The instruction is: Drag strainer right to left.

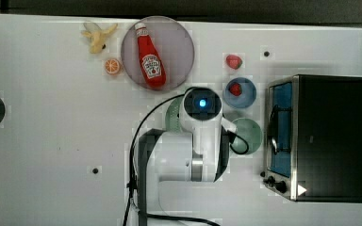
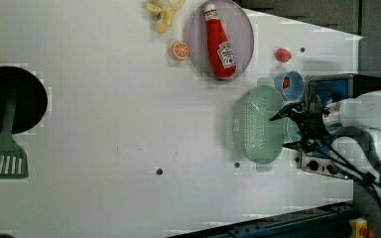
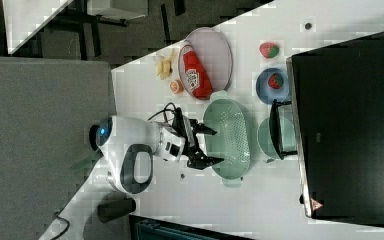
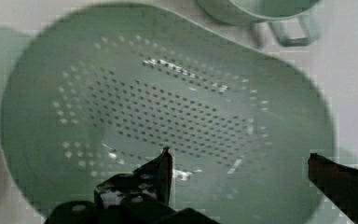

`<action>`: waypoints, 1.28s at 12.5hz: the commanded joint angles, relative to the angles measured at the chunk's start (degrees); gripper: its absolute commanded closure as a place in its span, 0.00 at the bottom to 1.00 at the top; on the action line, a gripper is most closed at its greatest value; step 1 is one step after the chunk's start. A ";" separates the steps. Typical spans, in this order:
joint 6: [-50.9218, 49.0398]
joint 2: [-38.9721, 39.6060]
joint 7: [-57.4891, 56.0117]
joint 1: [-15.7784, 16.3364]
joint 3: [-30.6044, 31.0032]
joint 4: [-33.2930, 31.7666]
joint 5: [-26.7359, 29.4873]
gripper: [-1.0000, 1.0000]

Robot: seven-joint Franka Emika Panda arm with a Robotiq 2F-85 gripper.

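Strainer (image 2: 258, 124) sits on the surface (image 2: 104, 124) between mug (image 3: 275, 137) and plate (image 2: 243, 34) | claw (image 3: 211, 146) hovers above it, fingers apart | step: approach | next: descend, hook the rim, then drag.

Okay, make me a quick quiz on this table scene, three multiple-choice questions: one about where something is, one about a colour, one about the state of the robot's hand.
1. Where does the ketchup bottle lie?
A. on the round grey-mauve plate
B. in the strainer
C. on the toaster oven

2. What colour is the small bowl holding a strawberry?
A. yellow
B. blue
C. black

3. How is the hand now?
A. shut on the mug
B. shut on the banana
C. open above the strainer

Answers:
1 A, the top view shows the bottle resting inside the plate's rim.
2 B, its rim is blue in the top view.
3 C, the right view shows the fingers spread apart, holding nothing.
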 commanded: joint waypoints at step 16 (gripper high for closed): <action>26.66 14.33 22.87 5.60 2.70 -4.61 0.14 0.00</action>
